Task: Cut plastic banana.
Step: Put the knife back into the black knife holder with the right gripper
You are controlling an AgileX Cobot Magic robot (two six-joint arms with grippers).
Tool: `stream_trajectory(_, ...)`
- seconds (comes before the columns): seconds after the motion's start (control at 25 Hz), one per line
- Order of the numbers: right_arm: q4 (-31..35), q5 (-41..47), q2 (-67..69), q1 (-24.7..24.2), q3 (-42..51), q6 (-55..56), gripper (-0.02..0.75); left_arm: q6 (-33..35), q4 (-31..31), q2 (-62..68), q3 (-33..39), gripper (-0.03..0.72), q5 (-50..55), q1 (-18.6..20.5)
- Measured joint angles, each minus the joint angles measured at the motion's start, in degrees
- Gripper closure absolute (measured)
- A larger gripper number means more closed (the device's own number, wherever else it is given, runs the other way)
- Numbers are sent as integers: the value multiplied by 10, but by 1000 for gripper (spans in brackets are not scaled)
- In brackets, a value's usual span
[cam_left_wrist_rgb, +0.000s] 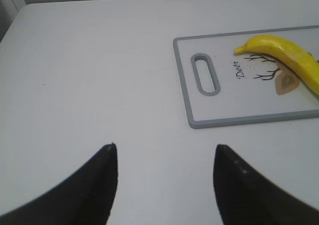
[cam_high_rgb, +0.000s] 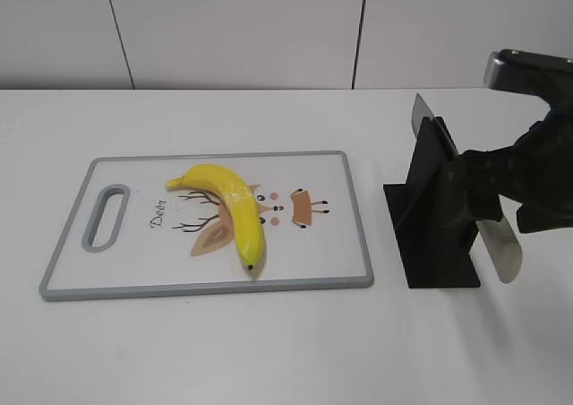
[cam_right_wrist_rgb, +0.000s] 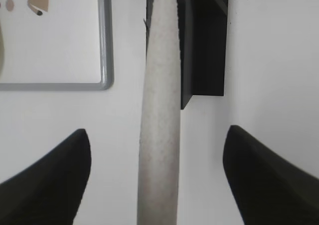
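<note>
The plastic banana (cam_high_rgb: 231, 201) lies on the cutting board (cam_high_rgb: 340, 244), stem at the far left and dark tip toward the front. It also shows in the left wrist view (cam_left_wrist_rgb: 286, 53). A knife (cam_high_rgb: 501, 248) with a pale handle (cam_right_wrist_rgb: 160, 110) rests slanted in a black stand (cam_high_rgb: 430, 235) to the right of the board. My right gripper (cam_right_wrist_rgb: 157, 130) is open, its jaws either side of the knife handle and apart from it; it also shows in the exterior view (cam_high_rgb: 501, 190). My left gripper (cam_left_wrist_rgb: 165, 146) is open and empty over bare table, left of the board.
The board's handle slot (cam_left_wrist_rgb: 205, 74) is at its left end. The board's front right corner (cam_right_wrist_rgb: 105, 83) lies just left of the knife. A white wall (cam_high_rgb: 269, 29) runs behind the table.
</note>
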Motion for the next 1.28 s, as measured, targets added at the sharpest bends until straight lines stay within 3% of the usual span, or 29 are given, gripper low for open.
stream_trajectory(0.32, -1, 60, -149, 0, 2, -92, 99, 0, 1, 0, 0, 118, 0, 0)
stream_trajectory(0.52, -12, 70, -287, 0, 59, -156, 108, 0, 1, 0, 0, 118, 0, 0)
stream_trajectory(0.76, -47, 109, -470, 0, 157, -170, 136, 0, 2, 0, 0, 118, 0, 0)
stream_trajectory(1.04, -51, 125, -656, 0, 164, -170, 158, 0, 2, 0, 0, 118, 0, 0)
stream_trajectory(1.28, -59, 195, -737, 0, 173, -171, 160, 0, 2, 0, 0, 118, 0, 0)
